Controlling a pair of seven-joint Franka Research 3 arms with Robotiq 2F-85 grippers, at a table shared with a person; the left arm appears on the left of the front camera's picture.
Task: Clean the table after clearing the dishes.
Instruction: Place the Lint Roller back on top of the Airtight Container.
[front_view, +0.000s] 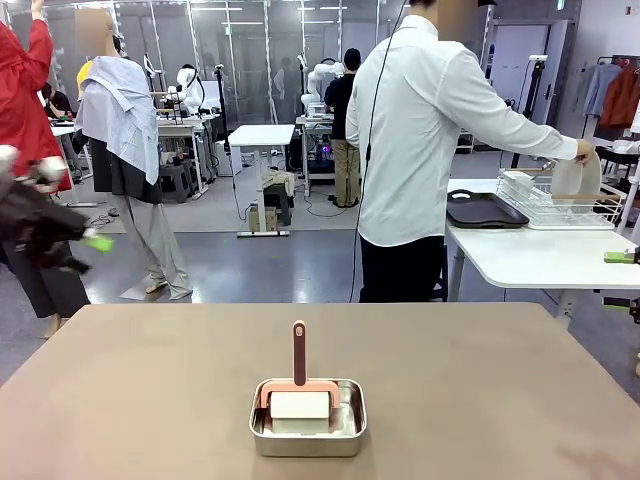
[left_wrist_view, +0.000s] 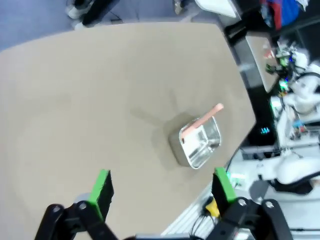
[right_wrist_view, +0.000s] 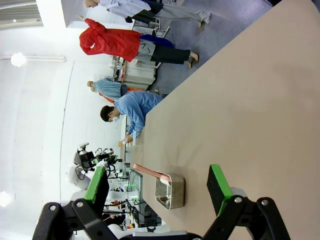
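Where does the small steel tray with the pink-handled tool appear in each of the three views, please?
Front view: the steel tray sits low in the middle, on the near part of the table.
Left wrist view: the tray lies right of centre, near the table's edge.
Right wrist view: the tray is low in the middle, seen side-on.
Shared landmark: the pink-handled tool sticking out of the tray.

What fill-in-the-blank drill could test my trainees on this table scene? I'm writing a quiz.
1. The steel tray sits on the ____.
2. The brush in the tray has a ____ handle.
3. The person is putting a plate into the ____ on the white table.
4. The left gripper and the right gripper both have their jaws ____.

Missing words: table; pink; rack; open
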